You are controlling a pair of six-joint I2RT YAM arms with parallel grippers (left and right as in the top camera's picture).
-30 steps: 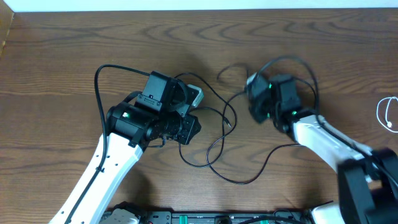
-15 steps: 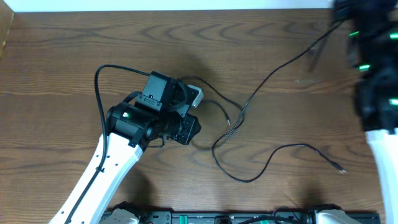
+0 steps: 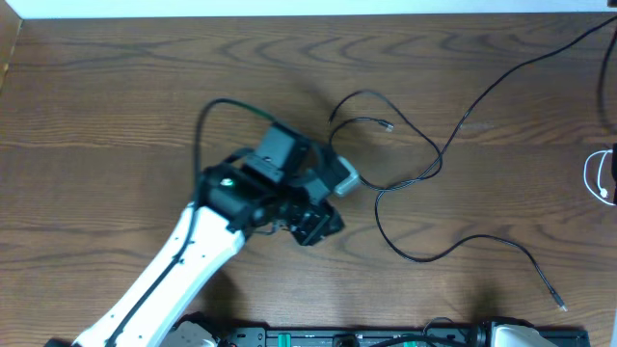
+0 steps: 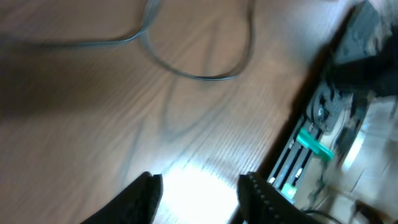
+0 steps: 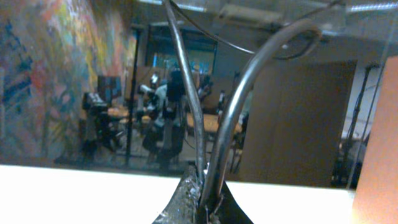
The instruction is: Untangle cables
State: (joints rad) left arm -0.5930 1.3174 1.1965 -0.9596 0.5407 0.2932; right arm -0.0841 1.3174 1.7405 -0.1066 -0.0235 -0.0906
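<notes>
Black cables [image 3: 436,159] lie spread over the middle and right of the wooden table. One strand runs up off the top right corner. One plug end [image 3: 386,125] lies near the centre, another [image 3: 559,306] at the front right. My left gripper [image 3: 318,225] is open and empty, just left of the strands. In the left wrist view its jaws [image 4: 200,182] hover over bare wood, with a cable loop [image 4: 199,68] ahead. My right gripper [image 5: 205,199] is shut on two black cable strands [image 5: 186,93] and lifted, facing the room. It is outside the overhead view.
A white cable [image 3: 600,175] lies coiled at the right edge of the table. The arms' base rail [image 3: 337,337] runs along the front edge and also shows in the left wrist view [image 4: 311,143]. The table's back edge [image 3: 289,15] is at the top.
My right arm has lifted out of the overhead view to the upper right, pulling the black cables rightward and spreading them. My left arm has shifted right, and its gripper now holds nothing.
</notes>
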